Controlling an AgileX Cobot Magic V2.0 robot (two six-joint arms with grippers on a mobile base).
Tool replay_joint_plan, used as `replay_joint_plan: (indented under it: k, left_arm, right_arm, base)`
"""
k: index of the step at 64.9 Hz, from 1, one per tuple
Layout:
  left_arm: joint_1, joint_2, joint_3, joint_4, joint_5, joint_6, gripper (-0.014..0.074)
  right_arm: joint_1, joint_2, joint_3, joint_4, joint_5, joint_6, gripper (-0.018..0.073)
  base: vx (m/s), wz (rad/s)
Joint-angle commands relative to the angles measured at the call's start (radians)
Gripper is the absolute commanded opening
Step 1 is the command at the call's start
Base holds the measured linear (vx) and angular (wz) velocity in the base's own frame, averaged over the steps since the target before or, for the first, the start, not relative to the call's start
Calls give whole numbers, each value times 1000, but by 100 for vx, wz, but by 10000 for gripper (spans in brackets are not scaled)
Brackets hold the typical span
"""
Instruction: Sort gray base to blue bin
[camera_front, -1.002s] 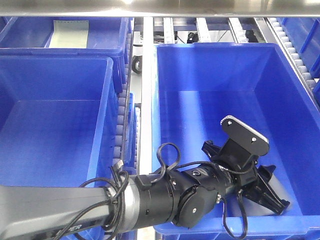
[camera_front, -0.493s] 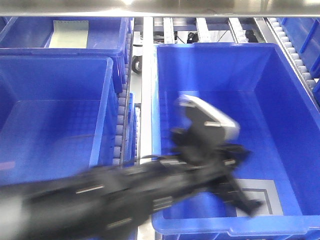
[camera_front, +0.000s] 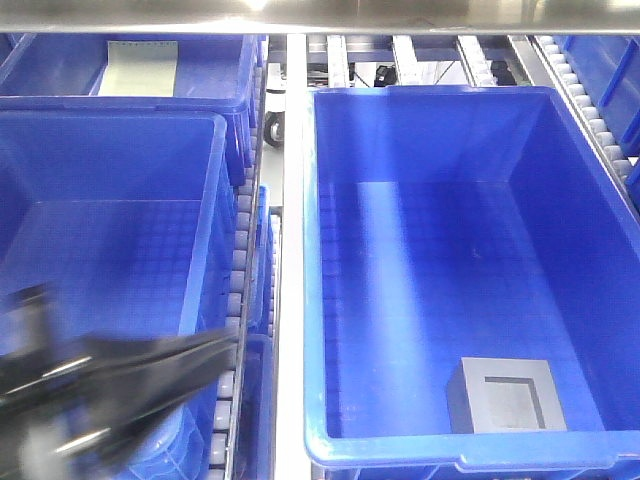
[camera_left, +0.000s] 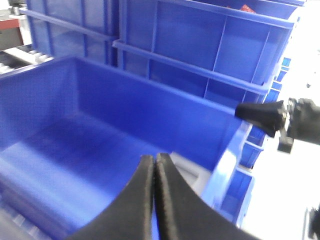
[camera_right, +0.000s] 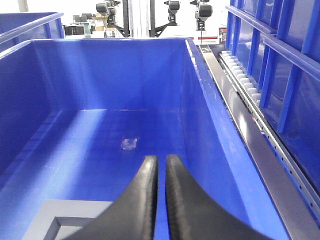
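Gray base (camera_front: 504, 396) recess-up on blue bin (camera_front: 320, 250) floor

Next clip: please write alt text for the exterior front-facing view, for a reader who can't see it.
A small gray box-shaped block with a square recess on top lies at the near edge of a large bright-blue plastic crate on the right. A similar blue crate sits to the left, and a blurred black robot arm crosses the lower left corner in front of it.

Roller conveyor rack (camera_front: 243, 270) carries 3 blue crates: blue bin (camera_front: 330, 250), left crate (camera_front: 205, 210), rear-left crate (camera_front: 215, 85).
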Motion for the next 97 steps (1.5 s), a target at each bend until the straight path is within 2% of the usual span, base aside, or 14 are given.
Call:
replay_joint_plan:
  k: [1,14,66,70,73,80,83,97]
  left_arm:
    - [28,-106,15,-6,10,-5,-7]
    - [51,-222,51,-5,94,-4,-6]
    - [51,-227,51,1,100,-4,-6]
    - [51,-227,51,52,93,-13,-6]
    - [51,-228,51,116,89,-66,-6]
    - [51,-229,51,316,83,-309,-6]
    - [51,-229,51,366,88,-369,-6]
    - [51,-229,51,376,104,-378,-6]
  right_arm:
    - [-4,-9,-4,-6,-80,-7,-4]
    - [-4,-9,-4,-6,-80,-7,-4]
    - [-4,-9,-4,-6,-80,-7,-4]
    - [-4,-9,-4,-6,-80,-7,-4]
    - [-4,-9,-4,-6,-80,-7,-4]
    - [-4,-9,-4,-6,-80,-7,-4]
    - [-4,-9,-4,-6,-80,-7,-4]
    - [-4,-9,-4,-6,-80,-7,-4]
  base:
    - [0,0]
    - [0,0]
    - [0,0]
    - [0,0]
    - [0,0]
    - [0,0]
    - [0,0]
    - [0,0]
